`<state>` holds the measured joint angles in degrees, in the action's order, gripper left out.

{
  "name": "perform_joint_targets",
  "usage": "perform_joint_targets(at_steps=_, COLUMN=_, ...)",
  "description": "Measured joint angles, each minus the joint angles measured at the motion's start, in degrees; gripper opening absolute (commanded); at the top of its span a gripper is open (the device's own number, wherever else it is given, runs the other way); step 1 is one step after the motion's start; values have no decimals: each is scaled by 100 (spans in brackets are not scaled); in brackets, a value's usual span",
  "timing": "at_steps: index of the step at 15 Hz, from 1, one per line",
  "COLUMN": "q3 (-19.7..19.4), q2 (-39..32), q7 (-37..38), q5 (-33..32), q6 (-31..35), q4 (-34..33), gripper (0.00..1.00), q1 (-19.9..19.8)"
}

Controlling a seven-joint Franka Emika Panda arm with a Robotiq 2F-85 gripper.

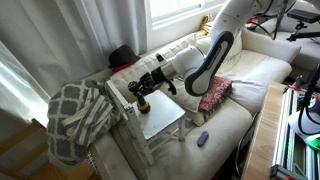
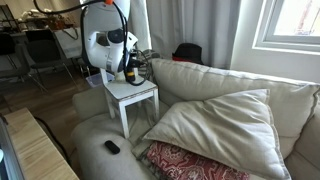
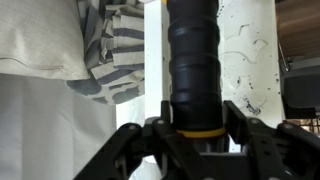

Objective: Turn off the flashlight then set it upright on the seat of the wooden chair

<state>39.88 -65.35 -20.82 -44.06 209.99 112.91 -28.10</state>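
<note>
The flashlight (image 3: 192, 60) fills the wrist view, with its black ribbed body and a yellow ring at the jaws. My gripper (image 3: 196, 118) is shut on the flashlight, one finger on each side. In both exterior views the gripper (image 1: 148, 84) (image 2: 130, 62) holds the flashlight (image 1: 143, 102) (image 2: 130, 74) roughly upright over the seat of the wooden chair (image 1: 165, 118) (image 2: 138, 92). I cannot tell whether its base touches the seat. The pale seat (image 3: 245, 50) shows behind the flashlight. I cannot tell whether the light is on.
A grey-and-white patterned blanket (image 1: 78, 115) (image 3: 112, 50) lies beside the chair. The chair stands on a cream sofa (image 1: 235, 70) (image 2: 215, 125). A red patterned pillow (image 1: 214, 95) (image 2: 190, 162) and a small dark remote-like object (image 1: 203, 138) (image 2: 112, 147) lie on the sofa.
</note>
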Motion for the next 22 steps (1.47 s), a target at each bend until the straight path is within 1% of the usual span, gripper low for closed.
perform_joint_targets(at_steps=6, q3=-32, q2=-226, q7=-101, q5=-259, q6=98, q4=-71, gripper=30, q1=-91)
perform_joint_targets(at_steps=7, q3=-32, q2=-251, q7=-101, q5=-312, q6=103, q4=-71, gripper=80, q1=-122)
perform_joint_targets(at_steps=8, q3=-32, q2=-270, q7=-101, q5=-357, q6=103, q4=-71, gripper=82, q1=-151)
perform_joint_targets(at_steps=11, q3=-31, q2=-312, q7=-101, q5=-451, q6=103, q4=-71, gripper=100, q1=-220)
perform_joint_targets(at_steps=19, q3=2, q2=-320, q7=-55, q5=-565, q6=103, q4=-71, gripper=100, q1=-343)
perform_joint_targets(at_steps=22, q3=1, q2=-277, q7=107, q5=-479, q6=102, q4=-35, gripper=100, q1=-501)
